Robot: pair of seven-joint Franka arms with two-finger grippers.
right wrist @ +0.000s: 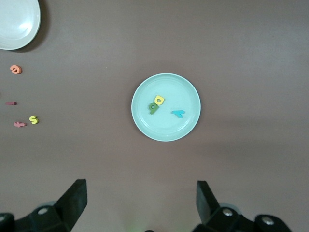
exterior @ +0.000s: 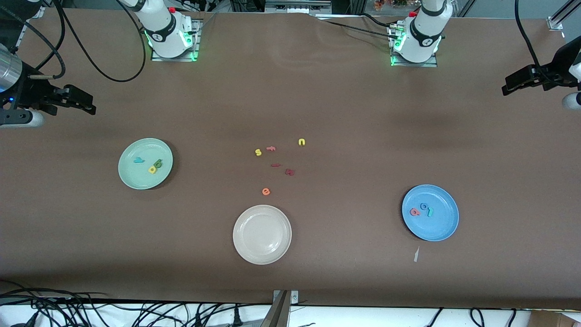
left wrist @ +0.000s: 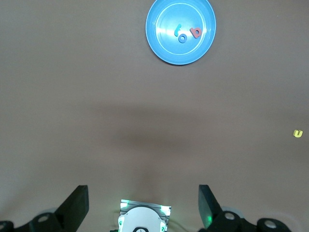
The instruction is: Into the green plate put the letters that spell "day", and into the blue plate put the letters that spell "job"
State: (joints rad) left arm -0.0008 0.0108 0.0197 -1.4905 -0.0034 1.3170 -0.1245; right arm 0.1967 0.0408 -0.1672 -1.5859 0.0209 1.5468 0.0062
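A: Green plate (exterior: 130,179)?
B: Toward the right arm's end of the counter (exterior: 345,100). Teal "y" (exterior: 138,160), yellow "a" (exterior: 152,170) and dark green "d" (exterior: 158,164) all lie in it; "a" and "d" touch, "y" sits a little apart.
A: Blue plate (exterior: 442,227)?
B: Toward the left arm's end, nearer the front camera than the green one. Teal "j" (exterior: 430,211), blue "o" (exterior: 424,206), pinkish-red "b" (exterior: 414,211) inside, bunched close.
A: Claws?
B: Left claw (left wrist: 144,203) up in the air over bare counter near its end, fingers wide apart, nothing between them. Right claw (right wrist: 141,200) likewise, up over bare counter at its own end, fingers apart, empty. Both arms wait.
A: Leftovers?
B: Mid-counter cluster: yellow "s" (exterior: 258,152), yellow "n" (exterior: 302,142), a pinkish letter (exterior: 271,148) beside the "s", two dark red letters (exterior: 282,169) nearer the front camera, orange "e" (exterior: 266,191) nearer again. Cream-white plate (exterior: 245,250) just past the "e", holding nothing. Small pale scrap (exterior: 416,255) on the counter near the blue plate.
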